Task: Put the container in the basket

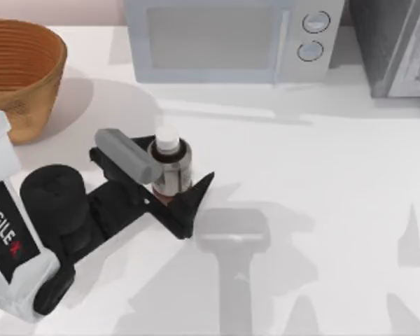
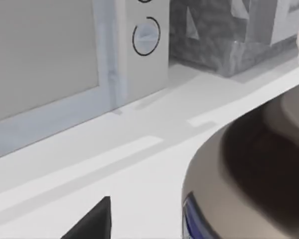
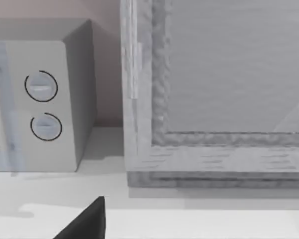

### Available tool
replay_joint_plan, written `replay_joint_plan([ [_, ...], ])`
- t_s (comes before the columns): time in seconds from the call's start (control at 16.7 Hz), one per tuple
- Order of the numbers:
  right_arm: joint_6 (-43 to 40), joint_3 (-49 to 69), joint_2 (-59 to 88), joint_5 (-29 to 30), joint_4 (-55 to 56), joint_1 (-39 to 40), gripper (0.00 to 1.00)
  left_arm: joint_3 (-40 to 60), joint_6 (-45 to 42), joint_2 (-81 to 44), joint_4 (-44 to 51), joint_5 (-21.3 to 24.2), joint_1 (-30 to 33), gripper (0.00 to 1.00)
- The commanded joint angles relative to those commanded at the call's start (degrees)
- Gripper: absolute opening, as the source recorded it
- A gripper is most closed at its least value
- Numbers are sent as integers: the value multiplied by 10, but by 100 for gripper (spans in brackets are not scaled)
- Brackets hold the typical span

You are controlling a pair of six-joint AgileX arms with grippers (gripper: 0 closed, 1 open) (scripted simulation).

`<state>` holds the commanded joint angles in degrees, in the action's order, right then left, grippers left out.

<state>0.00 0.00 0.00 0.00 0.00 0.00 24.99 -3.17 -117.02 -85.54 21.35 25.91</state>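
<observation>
The container (image 1: 169, 157) is a small bottle with a white cap and a grey-silver band. It stands upright on the white table, left of centre. My left gripper (image 1: 178, 171) reaches around it from the left, open, with a finger on either side. In the left wrist view the container (image 2: 239, 189) looms close, and one dark fingertip (image 2: 92, 221) stands clear of its wall. The basket (image 1: 28, 77), orange-brown wicker, sits at the far left corner, behind the left arm. In the right wrist view a single dark fingertip (image 3: 87, 221) of my parked right arm shows, well off to one side.
A white microwave (image 1: 224, 38) stands along the back edge, behind the container. A grey textured cabinet (image 1: 399, 49) stands to the microwave's right. Arm shadows fall on the table's front middle and right.
</observation>
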Motion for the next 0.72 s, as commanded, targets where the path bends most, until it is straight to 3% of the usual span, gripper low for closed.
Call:
replay_joint_plan([
  [0.66,0,0,0,0,0,0,100,0,0,0,0,0,0,2],
  [0.72,0,0,0,0,0,0,100,0,0,0,0,0,0,0],
])
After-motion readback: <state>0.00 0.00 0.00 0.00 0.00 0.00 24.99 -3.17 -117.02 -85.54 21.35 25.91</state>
